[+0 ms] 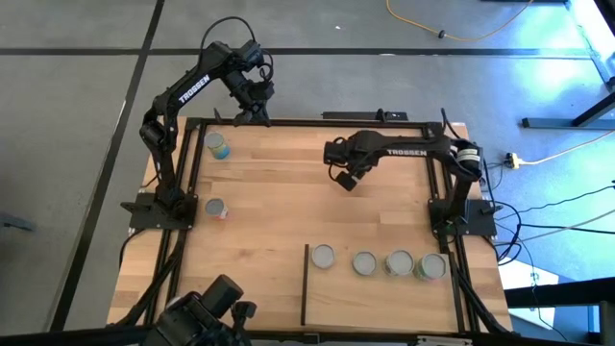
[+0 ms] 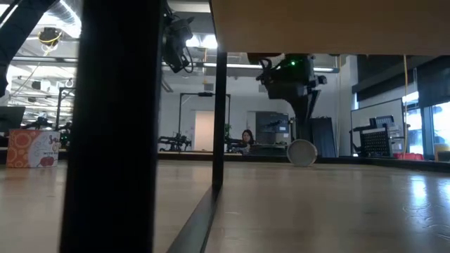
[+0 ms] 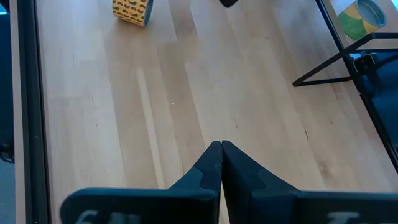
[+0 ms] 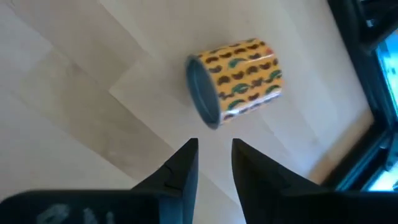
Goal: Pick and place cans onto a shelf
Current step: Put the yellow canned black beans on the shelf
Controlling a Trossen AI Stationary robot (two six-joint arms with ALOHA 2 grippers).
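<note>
Nearest the right wrist camera, the right tool [image 4: 214, 163] has its fingers parted with a gap between them and nothing held. Just beyond the tips a can [image 4: 236, 79] lies on its side on the bench [image 4: 74, 87], yellow label with dark and green marks, one round end facing the camera. From above, this tool [image 1: 344, 179] hangs over the middle of the bench's far half.

Left tool [image 3: 221, 163] is fully closed, tip to tip, and holds nothing. From above it sits at the far left corner [image 1: 252, 106], apparently waiting.

Shelf [image 1: 380, 303], the pale panel at the near right, carries four upright cans in a row: [image 1: 322, 256], [image 1: 364, 262], [image 1: 399, 261] and [image 1: 431, 266]. Two more stand upright on the left side of the bench, one far [image 1: 218, 145], one near the middle of the left edge [image 1: 215, 208].

Judgement: the tins look rigid and light, smooth-walled, so slippery if only lightly pinched. The toppled can will roll if nudged. Grip should fall across the curved wall at mid-length, fingers square to its axis, not on the rims. The fingers look too narrowly parted for its width; they must open more.
</note>
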